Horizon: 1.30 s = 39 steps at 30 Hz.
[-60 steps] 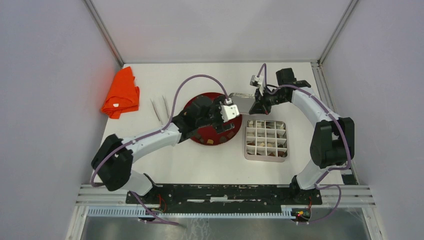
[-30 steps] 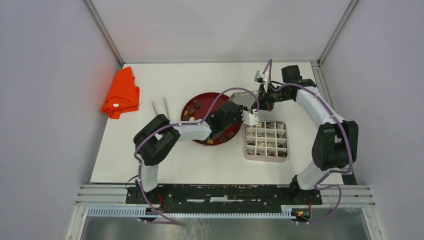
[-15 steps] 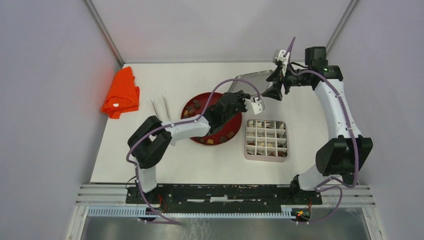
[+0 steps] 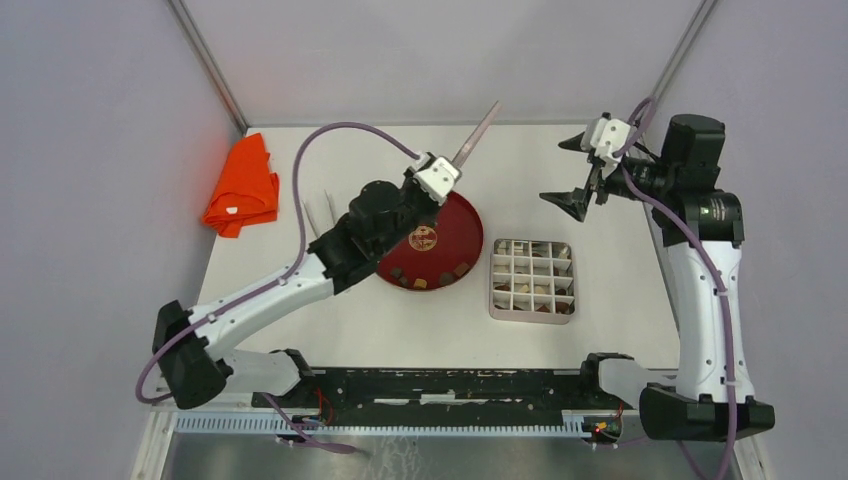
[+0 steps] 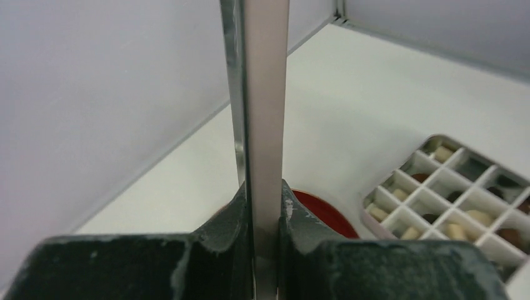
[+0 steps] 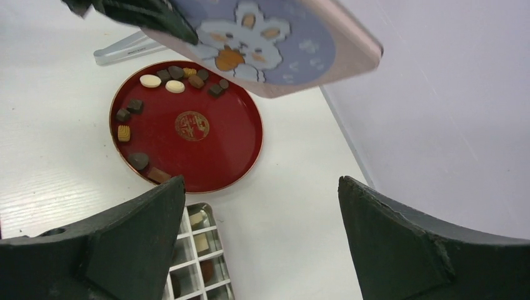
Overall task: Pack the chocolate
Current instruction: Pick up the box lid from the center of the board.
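Several chocolates on the red plate await packing, yet my right gripper has just let go, spread wide, leaving the lid pinched in my left gripper above that plate.

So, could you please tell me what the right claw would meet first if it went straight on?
The right claw would probably meet the lid held in the left claw; depth is unclear.
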Tool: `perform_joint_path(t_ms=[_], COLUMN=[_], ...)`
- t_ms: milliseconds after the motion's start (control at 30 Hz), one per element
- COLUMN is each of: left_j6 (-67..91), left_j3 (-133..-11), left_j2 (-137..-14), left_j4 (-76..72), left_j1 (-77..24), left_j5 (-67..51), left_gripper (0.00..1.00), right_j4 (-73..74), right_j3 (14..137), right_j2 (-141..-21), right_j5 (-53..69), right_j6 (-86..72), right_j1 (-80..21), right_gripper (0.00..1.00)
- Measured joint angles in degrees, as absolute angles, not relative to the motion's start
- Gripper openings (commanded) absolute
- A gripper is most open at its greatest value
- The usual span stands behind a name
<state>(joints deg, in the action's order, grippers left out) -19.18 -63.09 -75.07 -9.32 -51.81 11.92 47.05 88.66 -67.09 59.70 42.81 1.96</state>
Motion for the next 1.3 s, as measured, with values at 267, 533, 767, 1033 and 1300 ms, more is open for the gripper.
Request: perform_joint_path(t_ms=[267,533,767,1033,1300], left_j6=[4.0,20.8,27.5,29.4,33.1], left_j3=[-62.4,-58.0,-58.0,-58.0,-56.5], left_j2=[-61.5,-55.9,-55.2,-56.3,-56.4], left_j4=[3.3,4.7,4.5,4.4,2.0], left_j1=[-48.0,-39.9,-38.0,-37.3,-37.3], left_j5=[5.6,-10.3,-17.9,-21.7,-24.3], left_gripper=[0.02,0.02,0.02,0.02,0.02], right_j4=[42.9,39.3,37.2,36.3,33.9], right_j3=[75.2,61.6,56.1,55.4,54.6], right_j2=[-57.1,-52.3,-51.7,-51.6,-51.7], right_j5=[60.3,61.8,64.1,65.2,66.7], right_j6=[42.3,43.7,43.9,43.9,40.3], right_j1=[3.8,3.9,3.9,3.9,3.9], right_gripper=[0.98,0.98,0.98,0.98,0.98])
